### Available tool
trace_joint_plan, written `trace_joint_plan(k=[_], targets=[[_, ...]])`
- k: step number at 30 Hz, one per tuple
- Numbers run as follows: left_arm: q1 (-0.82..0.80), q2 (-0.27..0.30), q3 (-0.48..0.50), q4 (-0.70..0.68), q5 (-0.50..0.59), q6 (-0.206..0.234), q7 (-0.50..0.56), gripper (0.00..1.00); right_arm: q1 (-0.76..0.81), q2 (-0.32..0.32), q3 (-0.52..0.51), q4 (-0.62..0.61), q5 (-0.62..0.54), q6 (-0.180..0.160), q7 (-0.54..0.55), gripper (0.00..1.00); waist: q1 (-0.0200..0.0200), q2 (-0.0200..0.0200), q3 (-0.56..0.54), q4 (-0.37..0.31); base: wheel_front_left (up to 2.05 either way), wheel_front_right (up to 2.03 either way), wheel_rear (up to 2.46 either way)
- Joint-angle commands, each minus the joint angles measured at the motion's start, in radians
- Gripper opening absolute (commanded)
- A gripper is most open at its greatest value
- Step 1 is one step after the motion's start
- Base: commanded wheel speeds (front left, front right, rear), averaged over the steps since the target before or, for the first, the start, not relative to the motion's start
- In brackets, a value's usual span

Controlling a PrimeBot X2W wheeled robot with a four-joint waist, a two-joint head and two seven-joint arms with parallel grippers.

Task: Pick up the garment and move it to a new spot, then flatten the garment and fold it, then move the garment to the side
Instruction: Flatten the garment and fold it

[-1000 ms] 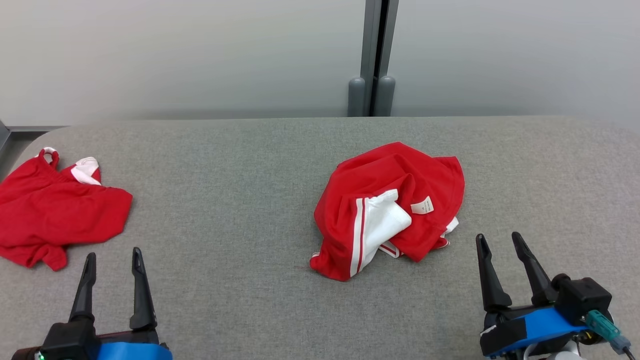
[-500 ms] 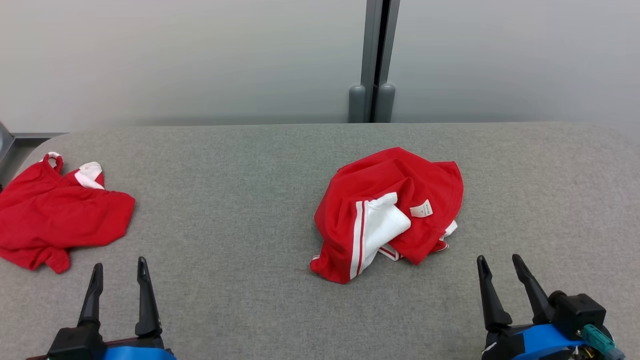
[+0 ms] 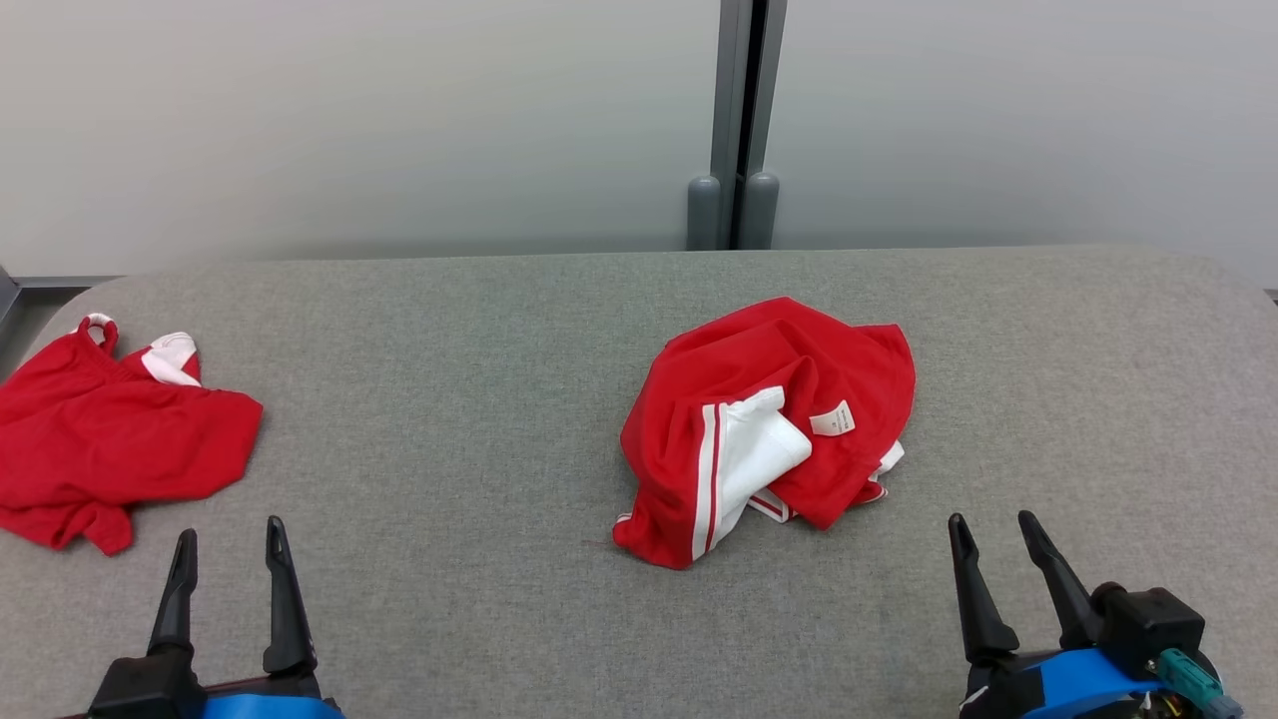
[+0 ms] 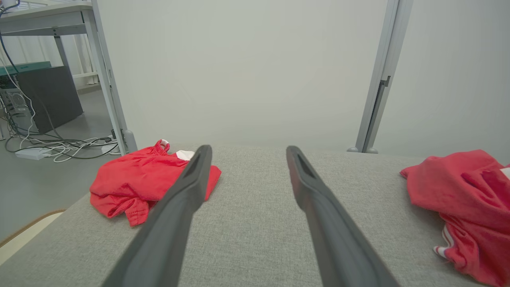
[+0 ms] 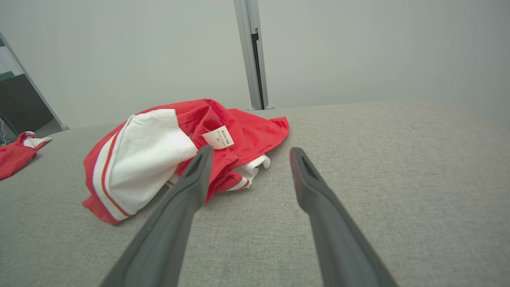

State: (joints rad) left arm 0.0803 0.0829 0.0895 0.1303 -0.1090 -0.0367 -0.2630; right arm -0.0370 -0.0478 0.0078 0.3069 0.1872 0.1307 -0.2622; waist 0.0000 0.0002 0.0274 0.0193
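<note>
With the left gripper (image 3: 229,529) and right gripper (image 3: 990,519) both open and empty, a pinch into the crumpled garment (image 3: 769,399), ahead-left of the right one, may catch several layers.

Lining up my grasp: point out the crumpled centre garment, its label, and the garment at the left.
Centre garment (image 3: 759,449), head view, on its white panel.
Label (image 3: 832,419), head view, middle of the tag.
Left garment (image 3: 120,449), head view, red body.

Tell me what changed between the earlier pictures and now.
The right gripper drew back slightly toward the robot, away from the central red garment; the left gripper hardly moved. The camera also shifted. Both grippers stayed open and empty; this garment and the left red garment lie unmoved.
</note>
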Motion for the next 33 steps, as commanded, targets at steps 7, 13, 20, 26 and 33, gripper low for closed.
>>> trace_joint_plan(k=[7,13,20,26,33], targets=[[-0.010,-0.009,0.016,0.009,0.015,-0.012,-0.003,1.00,0.004,-0.005,0.001,0.004,0.008,0.000,-0.004,1.00,0.0000,-0.0002,-0.004,0.001,0.00,0.00,0.00],[-0.011,-0.012,0.018,0.015,0.031,-0.016,-0.003,1.00,0.000,-0.005,0.007,0.009,0.011,0.000,-0.004,1.00,0.0000,-0.0002,-0.010,0.004,0.00,0.00,0.00],[-0.029,-0.015,0.022,0.023,0.037,-0.025,-0.003,1.00,-0.073,-0.005,0.083,0.004,0.019,0.000,-0.004,1.00,0.0000,-0.0002,-0.001,0.017,0.00,0.00,0.00],[-0.050,-0.021,0.004,0.020,0.042,-0.030,-0.003,1.00,-0.217,-0.005,0.199,0.077,0.008,0.000,0.000,1.00,0.0000,-0.0002,0.028,0.048,0.00,0.00,0.00],[-0.079,-0.025,-0.008,0.035,0.033,-0.037,-0.003,1.00,-0.352,-0.005,0.288,0.256,0.041,0.000,0.051,1.00,0.0000,-0.0002,0.067,0.088,0.00,0.00,0.00]])
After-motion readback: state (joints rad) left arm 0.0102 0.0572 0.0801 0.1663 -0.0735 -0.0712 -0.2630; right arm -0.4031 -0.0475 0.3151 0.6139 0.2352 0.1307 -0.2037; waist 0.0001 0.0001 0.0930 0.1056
